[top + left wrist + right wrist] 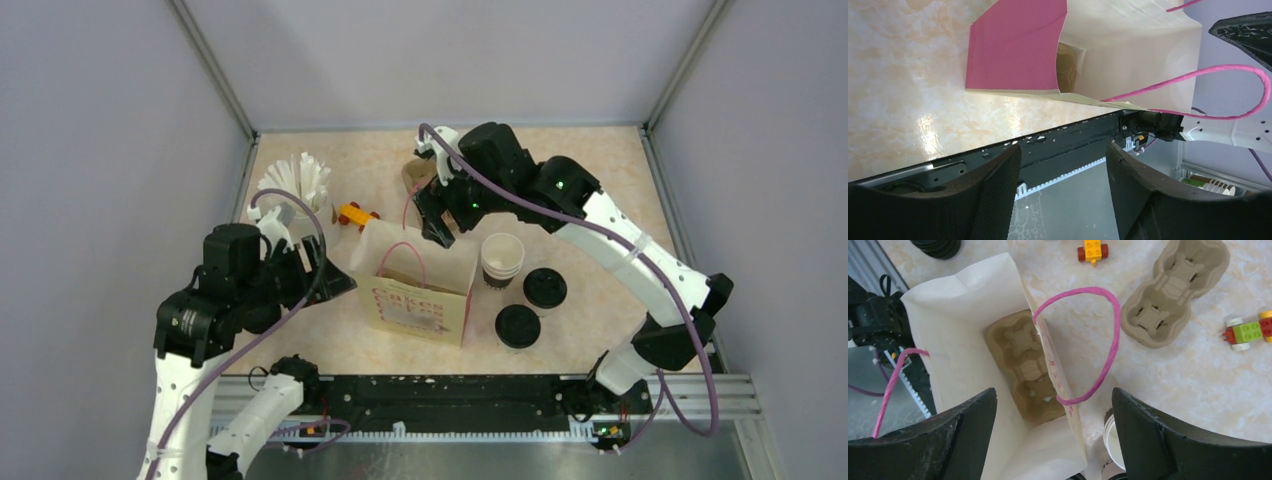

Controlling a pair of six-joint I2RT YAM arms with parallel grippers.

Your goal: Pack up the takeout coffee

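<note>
Directly above bag (pixel 963 305), right fingers (pixel 948 440) apart.

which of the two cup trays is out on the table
The tray past the bag's pink handle, near the toy bricks; the other tray lies flat inside the bag.

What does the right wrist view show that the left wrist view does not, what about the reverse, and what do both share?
Only the right wrist view: a pulp tray lying on the table, toy brick cars, a paper cup rim. Only the left wrist view: the pink side panel of the bag. Both: the open paper bag and a pink handle.
</note>
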